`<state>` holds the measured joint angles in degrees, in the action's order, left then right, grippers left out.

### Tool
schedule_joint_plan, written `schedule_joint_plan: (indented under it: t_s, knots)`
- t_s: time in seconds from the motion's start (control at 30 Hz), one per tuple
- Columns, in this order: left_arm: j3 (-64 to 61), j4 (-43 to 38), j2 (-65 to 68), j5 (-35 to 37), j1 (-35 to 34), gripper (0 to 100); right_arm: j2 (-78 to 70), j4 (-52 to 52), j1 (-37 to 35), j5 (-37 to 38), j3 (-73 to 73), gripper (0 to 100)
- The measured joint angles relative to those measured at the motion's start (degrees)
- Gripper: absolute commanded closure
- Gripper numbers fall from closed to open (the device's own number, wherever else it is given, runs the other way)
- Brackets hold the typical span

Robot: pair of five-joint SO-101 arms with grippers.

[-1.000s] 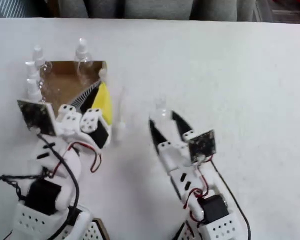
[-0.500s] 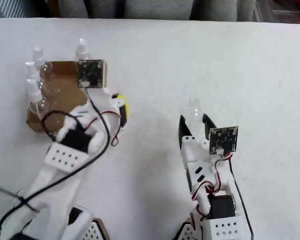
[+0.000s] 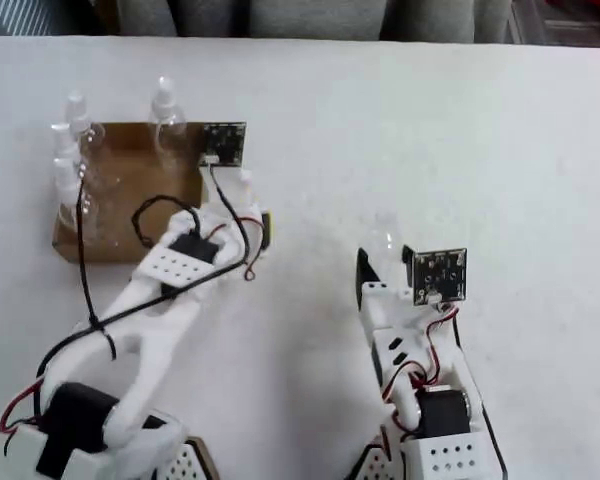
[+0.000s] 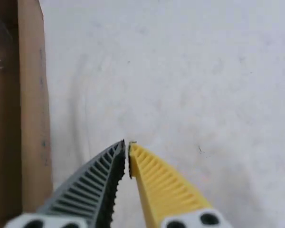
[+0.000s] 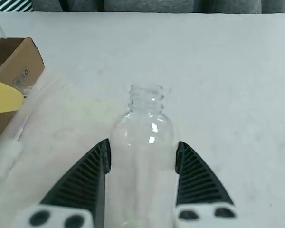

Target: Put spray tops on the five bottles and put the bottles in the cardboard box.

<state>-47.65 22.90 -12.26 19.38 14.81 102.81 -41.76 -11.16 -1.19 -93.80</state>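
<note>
The right gripper [image 5: 142,146] clamps its black jaws on an upright clear plastic bottle [image 5: 145,121] with no cap. The left gripper [image 4: 128,146], grey and yellow jaws pressed together, points at the white table [image 3: 460,120] just beside the brown cardboard box [image 3: 130,165], which holds four capped spray bottles [image 3: 68,180].

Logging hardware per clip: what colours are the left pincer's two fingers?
Left pincer: one side grey, the other yellow; clearest in the left wrist view.
</note>
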Motion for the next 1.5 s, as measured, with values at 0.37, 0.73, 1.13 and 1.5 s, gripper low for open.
schedule_joint_plan:
  t_s: [0.37,0.73,1.13,1.5]
  knots:
    - [0.09,-0.18,4.75,-0.09,-1.67,80,0.0,0.0,0.0,0.0,0.0,98.2]
    - [0.09,5.36,4.66,0.0,-5.54,80,0.0,0.0,-0.35,0.0,0.0,98.2]
    - [2.64,5.36,11.08,-0.09,-5.89,80,0.0,0.0,-0.35,0.0,0.0,98.2]
    - [3.08,7.82,12.48,-2.37,-5.1,96,0.0,0.0,-0.35,0.0,0.0,98.2]
